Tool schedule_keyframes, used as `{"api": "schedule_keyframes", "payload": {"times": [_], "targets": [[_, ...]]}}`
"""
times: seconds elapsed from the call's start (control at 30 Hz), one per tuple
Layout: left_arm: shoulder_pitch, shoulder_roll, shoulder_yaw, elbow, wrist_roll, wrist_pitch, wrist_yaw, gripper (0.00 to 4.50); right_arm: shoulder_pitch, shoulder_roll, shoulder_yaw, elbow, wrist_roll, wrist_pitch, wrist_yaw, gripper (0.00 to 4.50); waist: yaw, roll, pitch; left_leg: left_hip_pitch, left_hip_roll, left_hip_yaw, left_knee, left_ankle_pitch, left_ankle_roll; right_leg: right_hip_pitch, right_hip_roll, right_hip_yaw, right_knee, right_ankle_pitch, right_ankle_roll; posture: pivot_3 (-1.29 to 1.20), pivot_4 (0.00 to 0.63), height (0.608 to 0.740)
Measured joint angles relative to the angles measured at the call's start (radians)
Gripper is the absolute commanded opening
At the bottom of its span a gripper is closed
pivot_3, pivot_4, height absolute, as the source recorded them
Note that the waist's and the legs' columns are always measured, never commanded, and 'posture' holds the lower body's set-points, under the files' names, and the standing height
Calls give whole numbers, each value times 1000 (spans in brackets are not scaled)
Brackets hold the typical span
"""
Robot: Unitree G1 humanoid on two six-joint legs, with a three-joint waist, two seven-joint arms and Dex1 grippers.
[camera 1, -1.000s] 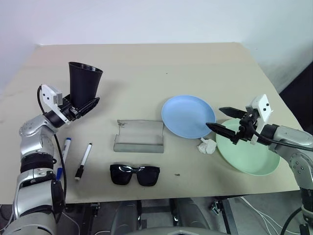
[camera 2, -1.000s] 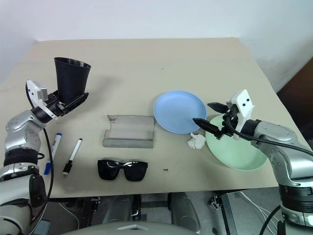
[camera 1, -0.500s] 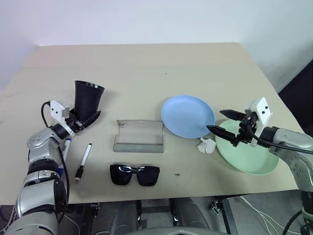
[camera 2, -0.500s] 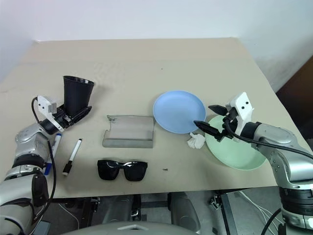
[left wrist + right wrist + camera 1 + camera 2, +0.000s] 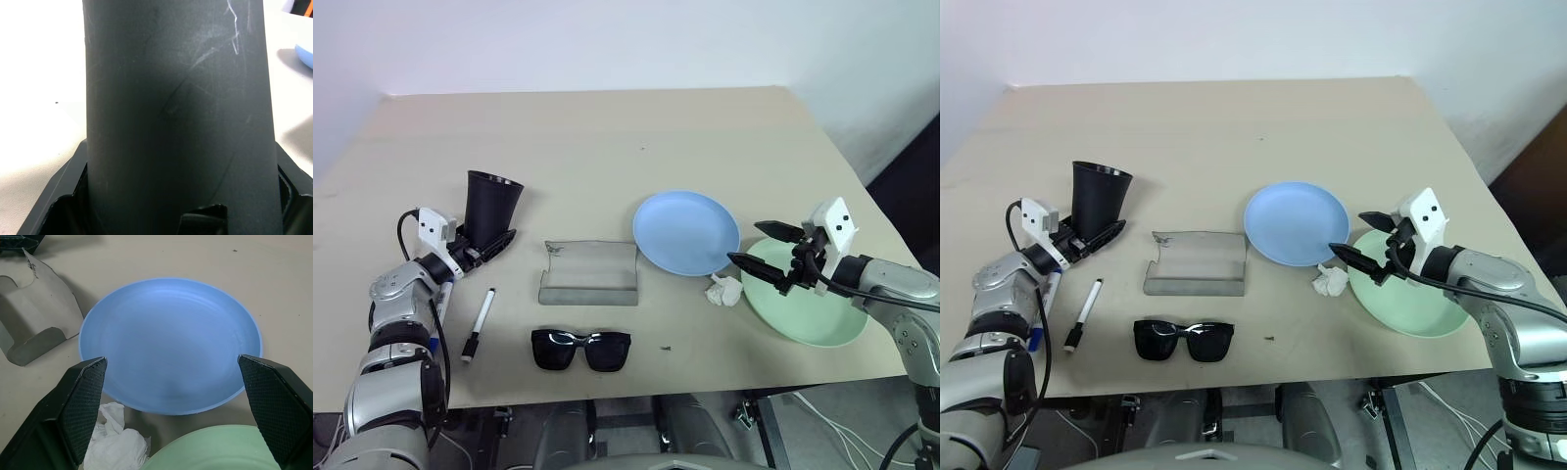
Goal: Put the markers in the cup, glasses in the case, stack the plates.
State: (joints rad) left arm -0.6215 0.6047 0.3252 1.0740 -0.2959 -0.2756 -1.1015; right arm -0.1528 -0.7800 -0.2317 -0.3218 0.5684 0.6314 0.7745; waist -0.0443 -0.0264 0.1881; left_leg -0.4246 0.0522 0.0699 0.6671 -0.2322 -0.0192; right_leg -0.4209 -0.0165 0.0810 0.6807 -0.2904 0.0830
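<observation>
The black cup point(image 5: 493, 208) leans away from me at the table's left, with my left gripper point(image 5: 490, 245) shut on its base; its wall point(image 5: 176, 117) sits between the fingers in the left wrist view. Just in front lie the markers: the black-capped one point(image 5: 480, 323) is in full view, and my left arm partly hides the blue-capped one point(image 5: 437, 315). The grey case point(image 5: 589, 274) lies open mid-table, the glasses point(image 5: 580, 350) in front of it. My right gripper point(image 5: 745, 243) hangs open where the light blue plate point(image 5: 687, 232) meets the mint green plate point(image 5: 813, 313).
A crumpled white tissue point(image 5: 724, 291) lies between the two plates, below my right gripper. The table's far half point(image 5: 636, 127) is bare tan board. The green plate sits near the table's right front edge.
My left gripper has come down with the cup, from held up and tilted in the air to still tilted at table level. The right gripper has stayed in place.
</observation>
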Motion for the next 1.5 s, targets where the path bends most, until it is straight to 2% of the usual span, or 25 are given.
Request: {"api": "schedule_keyframes", "payload": {"times": [0.27, 0.33, 0.4, 0.97, 1.3, 1.5], "targets": [[20, 0, 7, -19, -20, 15, -12, 3396, -1, 0, 0, 0, -7, -8, 9, 4500, -2, 0, -2, 0, 0, 1, -1, 0, 0, -1, 0, 1, 0, 0, 0, 0, 150, 735], [24, 2, 11, -26, -27, 29, -14, 4123, -4, 0, 0, 0, -7, -9, 10, 4500, -3, 0, -2, 0, 1, 2, -1, 0, 0, -1, 0, 1, 0, 0, 0, 0, 150, 735], [37, 10, 13, -24, -31, 46, -18, 4465, -8, 0, 2, 0, -8, -11, 13, 4500, -4, 0, -2, 0, 1, 2, -1, 0, 0, -2, 0, 2, 0, 0, 0, 0, 150, 735], [104, 48, 23, -81, -76, 89, -86, 4465, -71, 20, 63, 50, -36, -42, 38, 4500, -1, -1, -2, -1, 1, 4, -2, 0, 0, -4, -1, 3, 0, 0, 0, 0, 150, 735], [107, 168, -21, -355, -87, 398, -154, 4465, -87, 33, 94, 73, -55, -50, 46, 4500, 1, -3, -2, -2, 1, 4, -2, 0, 0, -4, -2, 3, -1, -2, -3, 0, 150, 735], [78, 220, -122, -496, -8, 565, -59, 4465, -92, 47, 107, 85, -67, -50, 42, 4500, 1, -3, -2, -2, 0, 4, -2, 0, 0, -4, -2, 3, -1, -2, -3, 0, 150, 735]]}}
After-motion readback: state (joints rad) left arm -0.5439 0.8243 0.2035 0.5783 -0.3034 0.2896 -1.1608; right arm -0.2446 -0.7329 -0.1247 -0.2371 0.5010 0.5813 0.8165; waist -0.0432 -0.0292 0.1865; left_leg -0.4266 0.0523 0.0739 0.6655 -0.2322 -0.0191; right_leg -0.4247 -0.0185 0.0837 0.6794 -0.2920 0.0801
